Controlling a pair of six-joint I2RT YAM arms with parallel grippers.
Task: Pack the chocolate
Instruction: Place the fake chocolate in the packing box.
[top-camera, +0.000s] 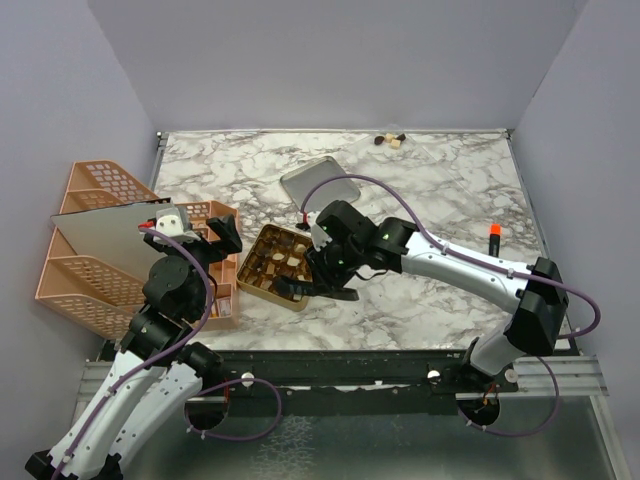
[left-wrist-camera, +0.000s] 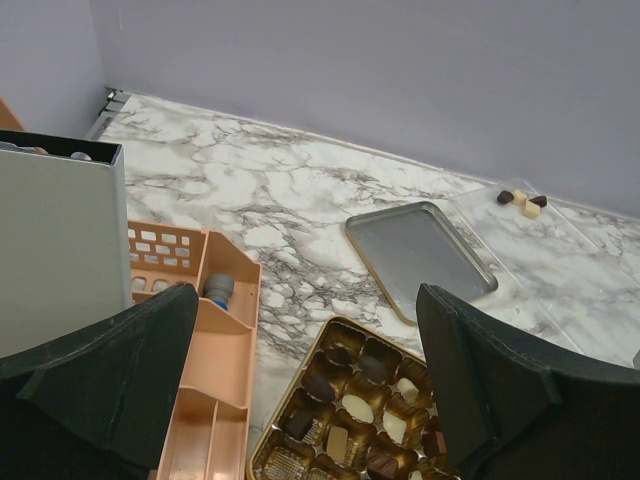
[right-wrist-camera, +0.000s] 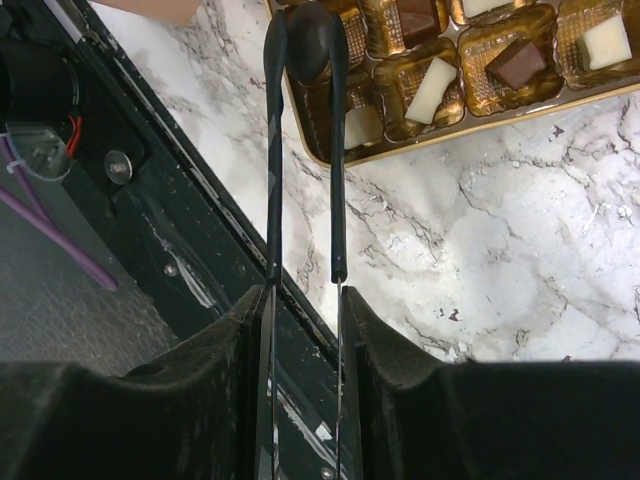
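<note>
STATUS: packing well advanced, not complete.

Done: gold tray (right-wrist-camera: 470, 130) sits on the marble table (top-camera: 440, 190) in front of the arms. Most compartments seen in the wrist views hold a piece, in dark, light brown and cream. At least one compartment at the tray's near-left looks empty in the left wrist view; a full count is not possible, as the R arm hides part of the tray.

In hand: R gripper (right-wrist-camera: 305, 310) has its fingers pressed onto a pair of thin black tongs (right-wrist-camera: 335, 180). The tong tips sit either side of a round dark piece (right-wrist-camera: 308, 40) over a corner compartment. Cannot tell whether the piece is pinched or seated.

L gripper (left-wrist-camera: 308, 300) has fingers spread wide with nothing between them. It hovers above the orange organizer (left-wrist-camera: 215, 400), just beside the tray.

Left to do: 4 loose pieces (left-wrist-camera: 520, 200) (2 dark, 2 cream) lie at the far edge on a clear sheet (left-wrist-camera: 570, 270), well apart from the tray. Metal lid (left-wrist-camera: 420, 250) lies off, inside up, between tray and loose pieces.

Est. remaining: 4 transfers, and possibly closing the lid.

MARKINGS: no brand, label or writing legible in any view. Lid face is hidden, as it is turned down.
</note>
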